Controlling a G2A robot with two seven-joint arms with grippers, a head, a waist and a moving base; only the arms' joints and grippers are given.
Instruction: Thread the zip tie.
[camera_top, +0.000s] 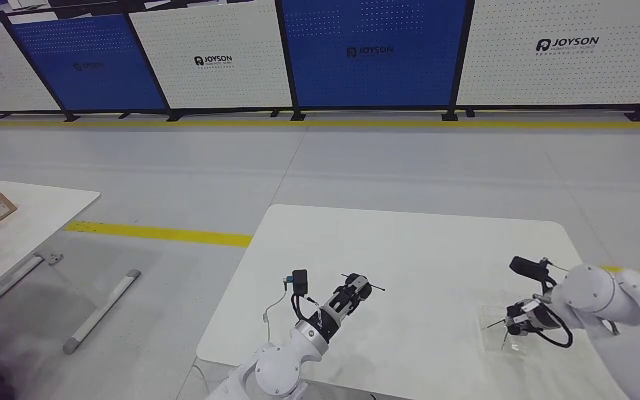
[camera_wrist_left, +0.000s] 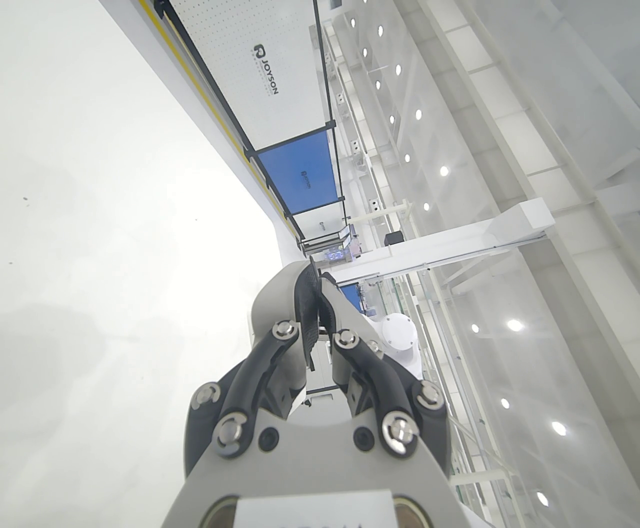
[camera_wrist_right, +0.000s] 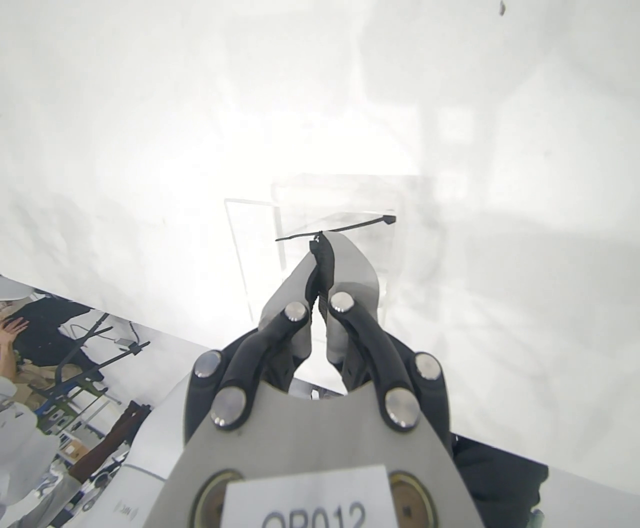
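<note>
Right gripper (camera_wrist_right: 319, 242) pinches the black zip tie (camera_wrist_right: 360, 226) near its middle, holding it level just above a clear box (camera_wrist_right: 255, 250) at the table's (camera_top: 420, 240) right side. Left gripper (camera_top: 359, 284), well apart, is closed on a thin black strip (camera_top: 377, 288).

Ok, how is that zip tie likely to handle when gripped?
Probably springy rather than floppy: the tie juts nearly straight both sides of the right pincer. Likely very light, being so thin. Pinched at one spot, it may pivot.
</note>
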